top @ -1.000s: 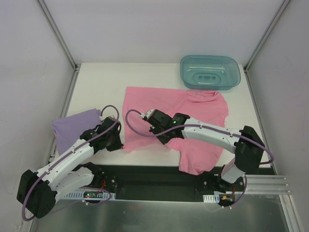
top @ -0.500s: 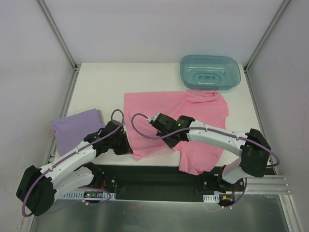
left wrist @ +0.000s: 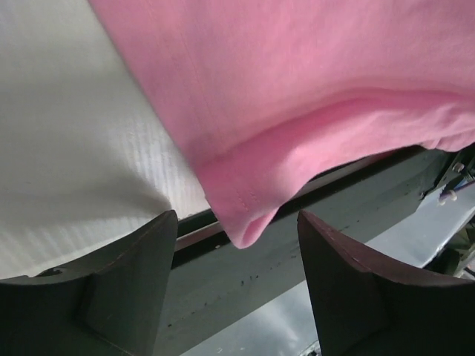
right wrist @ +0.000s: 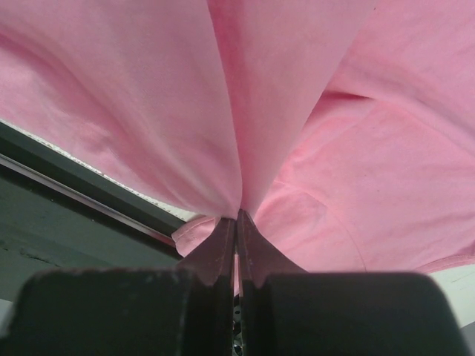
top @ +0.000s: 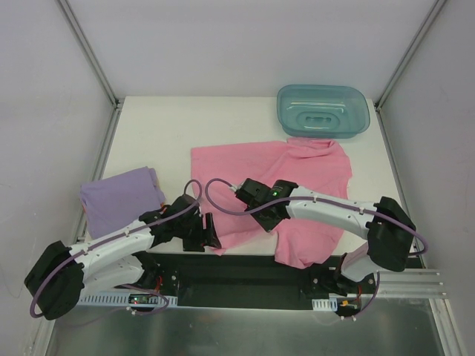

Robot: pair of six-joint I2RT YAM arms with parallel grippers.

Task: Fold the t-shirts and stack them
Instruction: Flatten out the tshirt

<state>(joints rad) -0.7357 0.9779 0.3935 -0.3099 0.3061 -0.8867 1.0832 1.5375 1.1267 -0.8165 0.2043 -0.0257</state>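
Soft, limp pink tee point(top: 297, 178) bunched in clenched right claw point(right wrist: 237, 215), near corner drooping off table point(left wrist: 67, 148) edge between spread-open left claw point(left wrist: 237, 245) fingers; best pinched at that hem, likely to sag and slide.

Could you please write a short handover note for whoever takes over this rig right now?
Right hand: shut on a pinch of the pink t-shirt.
Left hand: open, at that shirt's near-left corner by the table front edge, gripping nothing.
Pink t-shirt: spread mid-table, unfolded, its near part hanging over the front edge.
Lavender t-shirt: looks folded, at the left edge.
Left to do: fold the pink one, stack the two.
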